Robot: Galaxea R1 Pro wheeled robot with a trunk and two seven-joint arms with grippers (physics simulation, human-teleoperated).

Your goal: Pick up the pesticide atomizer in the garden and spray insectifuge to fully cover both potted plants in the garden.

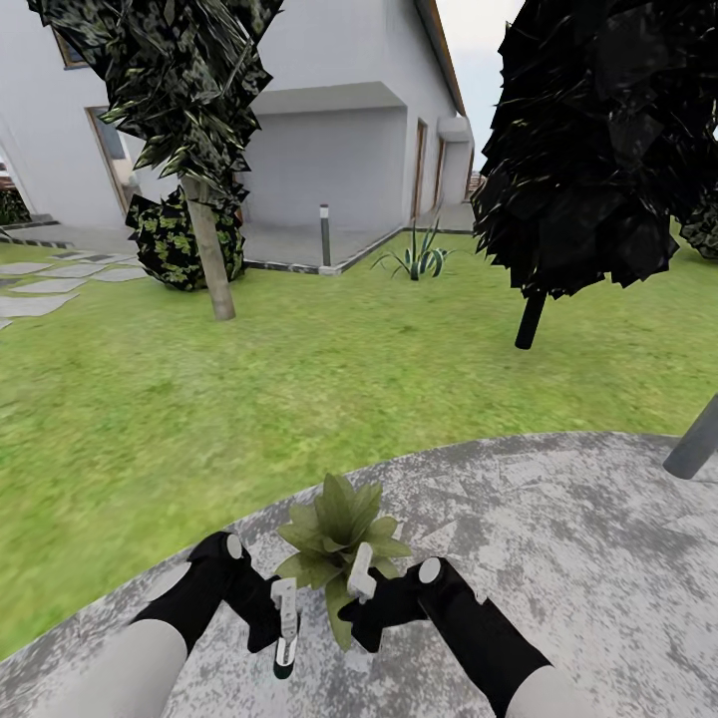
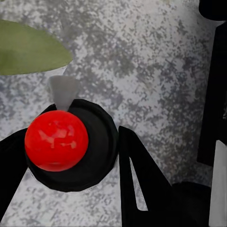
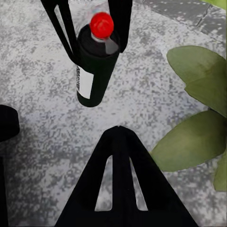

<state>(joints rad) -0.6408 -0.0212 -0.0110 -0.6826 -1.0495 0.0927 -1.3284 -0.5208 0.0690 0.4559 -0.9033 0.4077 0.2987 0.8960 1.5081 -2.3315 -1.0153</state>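
The pesticide atomizer (image 1: 286,653) is a dark bottle with a white label and a red cap (image 2: 56,140). It hangs over the stone patio (image 1: 558,558) with my left gripper (image 1: 285,613) shut around it. From the right wrist view, the atomizer (image 3: 94,66) sits between the left fingers (image 3: 64,28). One potted plant (image 1: 334,529), a rosette of broad light-green leaves, stands on the patio between my two arms, just beyond the grippers. Its leaves (image 3: 198,118) lie close beside my right gripper (image 3: 118,130), which is shut on nothing. In the head view the right gripper (image 1: 361,573) overlaps the plant.
Lawn (image 1: 299,379) lies beyond the patio edge. A tree trunk (image 1: 209,259) stands at the left and a dark tree (image 1: 598,150) at the right. An agave (image 1: 419,259), a bollard (image 1: 324,234) and the house (image 1: 329,150) are farther back. A grey pole (image 1: 693,444) slants at the patio's right.
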